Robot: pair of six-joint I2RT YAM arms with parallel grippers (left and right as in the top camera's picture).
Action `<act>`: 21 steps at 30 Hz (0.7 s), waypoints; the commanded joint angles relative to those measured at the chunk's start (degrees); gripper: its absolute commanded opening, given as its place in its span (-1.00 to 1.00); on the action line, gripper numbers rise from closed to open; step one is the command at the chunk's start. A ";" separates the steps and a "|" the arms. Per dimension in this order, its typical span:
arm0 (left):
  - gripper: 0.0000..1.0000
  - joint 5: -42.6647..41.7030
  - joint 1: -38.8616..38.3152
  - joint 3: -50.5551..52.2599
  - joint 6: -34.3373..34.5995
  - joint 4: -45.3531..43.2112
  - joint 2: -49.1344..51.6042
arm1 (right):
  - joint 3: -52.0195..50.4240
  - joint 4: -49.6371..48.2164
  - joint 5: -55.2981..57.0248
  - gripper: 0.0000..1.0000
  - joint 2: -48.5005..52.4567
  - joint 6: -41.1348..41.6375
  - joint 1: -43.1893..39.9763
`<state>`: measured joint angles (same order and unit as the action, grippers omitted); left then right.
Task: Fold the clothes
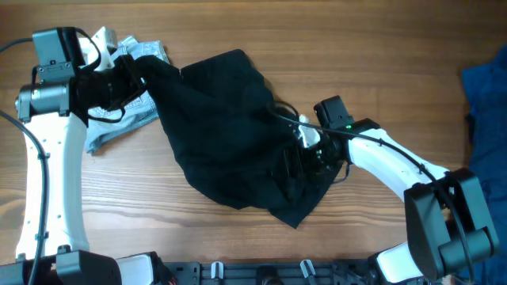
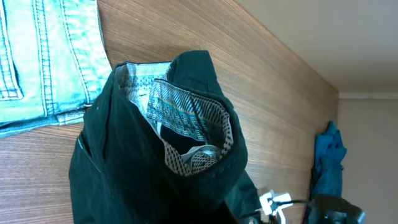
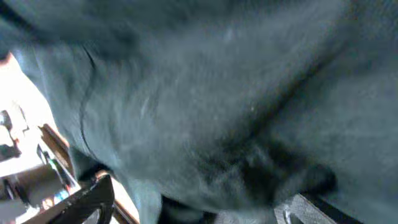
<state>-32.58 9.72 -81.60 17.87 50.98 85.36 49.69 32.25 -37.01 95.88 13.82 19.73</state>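
The left claw (image 1: 133, 73) clamps the black shorts (image 1: 230, 119) at the waistband, over the denim garment (image 1: 117, 125). The right claw (image 1: 310, 155) sits buried in the fabric; it is open, but I cannot tell whether it is closing.

**Black shorts bunched, waistband end raised**

The black shorts (image 1: 226, 131) lie crumpled in loose folds mid-way across the table (image 1: 333, 39); the waistband end lifts toward the upper left, gaping open on pale patterned lining; a lower corner points toward the near edge.
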 commanded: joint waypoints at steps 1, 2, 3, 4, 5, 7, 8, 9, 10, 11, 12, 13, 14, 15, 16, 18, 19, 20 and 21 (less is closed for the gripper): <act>-0.92 -1.51 -0.61 -0.39 -1.16 -0.42 -1.38 | -0.09 -4.87 0.26 -0.13 -0.42 5.81 0.13; -0.92 -1.49 -0.61 -0.39 -1.16 -0.42 -1.38 | 0.02 -5.60 -0.37 -0.37 -0.57 5.79 -0.07; -0.92 -1.49 -0.61 -0.39 -1.18 -0.39 -1.38 | 0.37 -5.64 -1.55 -0.61 -0.94 5.57 -0.55; -0.92 -1.49 -0.61 -0.39 -1.18 -0.37 -1.38 | 0.79 -5.38 -3.04 -0.78 -1.60 4.55 -1.38; -0.92 -1.44 -0.61 -0.39 -1.20 -0.42 -1.38 | 1.44 -4.46 -4.39 -0.91 -3.41 2.25 -3.23; -0.92 -1.42 -0.61 -0.39 -1.20 -0.55 -1.38 | 1.99 -2.89 -2.38 -0.91 -6.34 0.96 -6.25; -0.92 -1.31 -0.61 -0.39 -1.20 -0.63 -1.36 | 2.08 -2.12 0.85 -0.91 -8.35 1.27 -8.70; -0.91 -1.18 -0.61 -0.39 -1.20 -0.66 -1.38 | 2.08 -1.95 3.63 -0.91 -10.08 1.27 -11.34; -0.91 -1.03 -0.61 -0.39 -1.20 -0.63 -1.38 | 2.08 -2.43 4.96 -0.92 -11.15 1.22 -13.68; -0.91 -1.01 -0.61 -0.39 -1.20 -0.66 -1.36 | 2.08 -3.23 5.09 -0.91 -11.58 1.18 -15.78; -0.91 -1.01 -0.61 -0.39 -1.20 -0.66 -1.36 | 2.05 -3.78 5.07 -0.92 -11.54 1.18 -17.31; -0.91 -1.01 -0.61 -0.39 -1.22 -0.66 -1.36 | 2.05 -4.07 5.09 -0.91 -11.15 1.09 -18.18; -0.91 -1.01 -0.61 -0.39 -1.20 -0.66 -1.38 | 2.05 -4.35 5.07 -0.90 -10.82 1.16 -18.51; -0.92 -1.01 -0.61 -0.39 -1.20 -0.66 -1.38 | 2.05 -4.63 5.03 -0.63 -10.58 1.11 -18.53; -0.92 -1.01 -0.61 -0.39 -1.20 -0.63 -1.36 | 2.05 -4.66 4.55 -0.37 -10.58 1.05 -18.47; -0.92 -1.03 -0.61 -0.39 -1.20 -0.61 -1.36 | 2.05 -4.48 1.18 0.10 -10.58 -0.52 -18.47; -0.92 -1.03 -0.61 -0.39 -1.18 -0.61 -1.38 | 2.05 -3.82 -0.76 0.11 -10.58 -1.22 -18.47; -0.92 -1.03 -0.61 -0.39 -1.18 -0.61 -1.38 | 2.05 -3.08 -1.88 0.09 -10.58 -1.60 -18.47; -0.92 -1.03 -0.61 -0.39 -1.18 -0.61 -1.36 | 1.99 -1.11 -3.69 0.03 -10.58 -1.86 -18.40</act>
<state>-32.75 9.26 -81.60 17.87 50.92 85.36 50.76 28.77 -35.31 84.93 14.44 1.19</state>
